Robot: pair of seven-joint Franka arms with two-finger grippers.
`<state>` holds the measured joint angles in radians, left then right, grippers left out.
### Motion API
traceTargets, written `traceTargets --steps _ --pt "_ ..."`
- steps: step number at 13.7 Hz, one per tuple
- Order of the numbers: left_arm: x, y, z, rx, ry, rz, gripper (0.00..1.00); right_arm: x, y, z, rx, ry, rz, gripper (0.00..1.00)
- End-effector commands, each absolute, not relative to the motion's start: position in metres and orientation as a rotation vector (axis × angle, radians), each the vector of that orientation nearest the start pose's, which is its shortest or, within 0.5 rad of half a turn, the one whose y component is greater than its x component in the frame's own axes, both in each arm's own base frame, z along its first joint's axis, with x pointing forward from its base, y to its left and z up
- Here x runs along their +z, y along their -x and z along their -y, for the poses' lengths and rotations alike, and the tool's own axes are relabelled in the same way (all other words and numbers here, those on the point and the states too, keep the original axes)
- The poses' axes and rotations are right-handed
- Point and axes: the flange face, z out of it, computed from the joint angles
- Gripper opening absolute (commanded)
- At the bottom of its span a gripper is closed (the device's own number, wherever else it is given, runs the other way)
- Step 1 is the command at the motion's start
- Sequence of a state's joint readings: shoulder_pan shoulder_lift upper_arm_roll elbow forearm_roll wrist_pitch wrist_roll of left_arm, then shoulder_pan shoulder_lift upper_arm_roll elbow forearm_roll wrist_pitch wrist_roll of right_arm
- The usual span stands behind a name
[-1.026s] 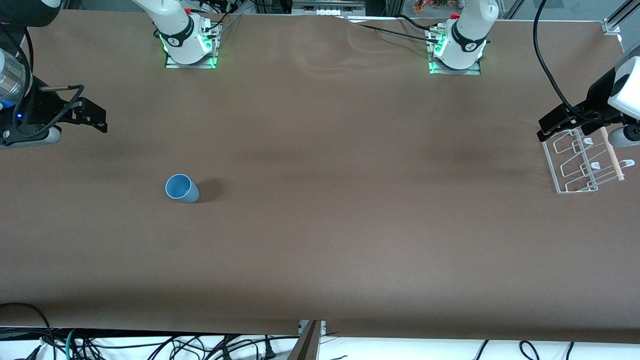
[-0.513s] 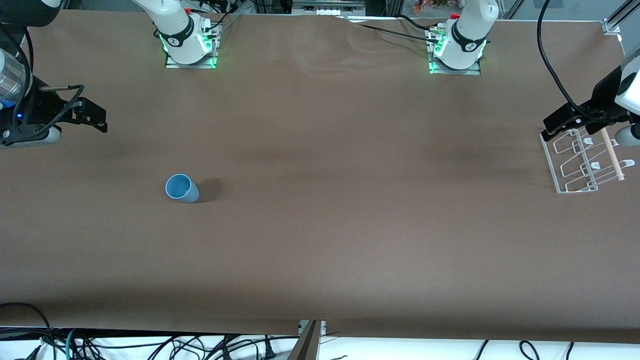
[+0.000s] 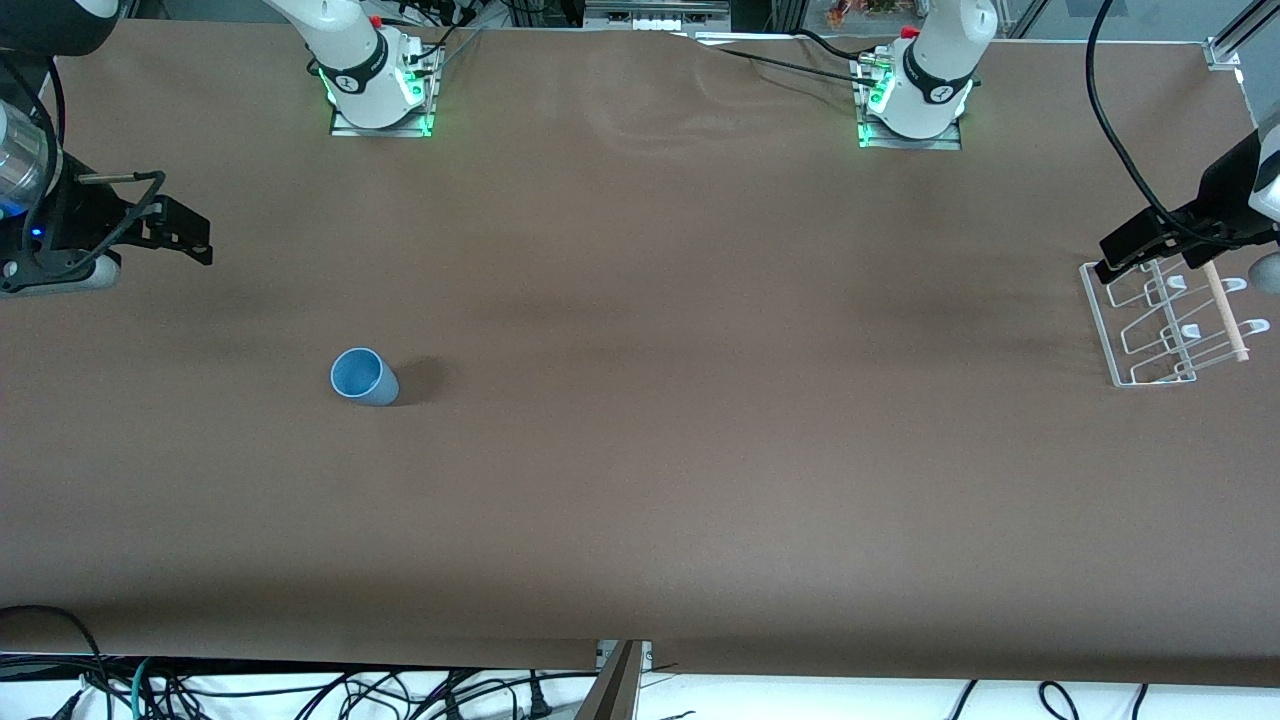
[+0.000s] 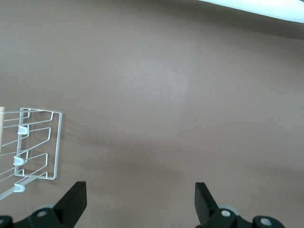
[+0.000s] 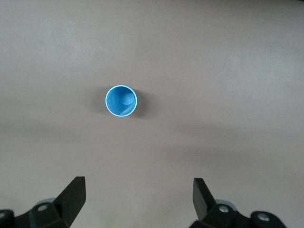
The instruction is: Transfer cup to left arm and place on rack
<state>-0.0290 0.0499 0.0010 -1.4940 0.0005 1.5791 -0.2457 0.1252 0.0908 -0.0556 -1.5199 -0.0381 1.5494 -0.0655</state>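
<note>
The light-blue cup (image 3: pixel 364 376) stands upright, mouth up, on the brown table toward the right arm's end, and nothing touches it. In the right wrist view the cup (image 5: pixel 121 100) sits well ahead of the right gripper (image 5: pixel 138 194), which is open and empty. That all-black right gripper (image 3: pixel 195 238) hovers over the table at its own end. The white rack (image 3: pixel 1165 322) with its wooden dowel (image 3: pixel 1225 310) lies at the left arm's end. Over the rack's corner hangs the left gripper (image 3: pixel 1118 257), open and empty. In the left wrist view the rack (image 4: pixel 38 145) lies beside the left gripper (image 4: pixel 140 199).
The bases of two other arms stand along the table's edge by the robots. A black cable (image 3: pixel 1120 160) hangs over the table down to the left hand. Loose cables (image 3: pixel 300 690) lie below the table's edge nearest the front camera.
The left gripper has drifted toward its own end of the table, uncovering more of the rack. The right gripper has barely shifted. The cup has not moved.
</note>
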Motion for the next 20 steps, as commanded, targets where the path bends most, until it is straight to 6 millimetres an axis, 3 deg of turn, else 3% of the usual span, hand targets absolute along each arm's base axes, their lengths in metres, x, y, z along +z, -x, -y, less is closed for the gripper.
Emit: traceTargets --steps 1,2,4,10,12,16,20 --pt "0.635 -0.568 0.014 -0.069 3.117 0.310 1.00 0.582 -0.587 -0.035 0.147 3.190 0.222 1.00" --pt "0.635 -0.568 0.014 -0.069 3.117 0.310 1.00 0.574 -0.592 -0.035 0.145 3.192 0.223 1.00" --pt "0.635 -0.568 0.014 -0.069 3.117 0.310 1.00 0.535 -0.614 -0.037 0.179 3.185 0.220 1.00" --pt "0.634 -0.571 0.015 -0.069 3.122 0.310 1.00 0.435 -0.653 -0.037 0.230 3.176 0.215 1.00" --pt "0.628 -0.574 0.016 -0.054 3.121 0.307 1.00 0.394 -0.653 -0.037 0.284 3.163 0.190 1.00" --pt "0.629 -0.577 0.016 -0.078 3.121 0.307 1.00 0.345 -0.648 -0.035 0.301 3.139 0.158 1.00" --pt "0.628 -0.577 0.018 -0.074 3.122 0.303 1.00 0.309 -0.638 -0.035 0.299 3.145 0.086 1.00"
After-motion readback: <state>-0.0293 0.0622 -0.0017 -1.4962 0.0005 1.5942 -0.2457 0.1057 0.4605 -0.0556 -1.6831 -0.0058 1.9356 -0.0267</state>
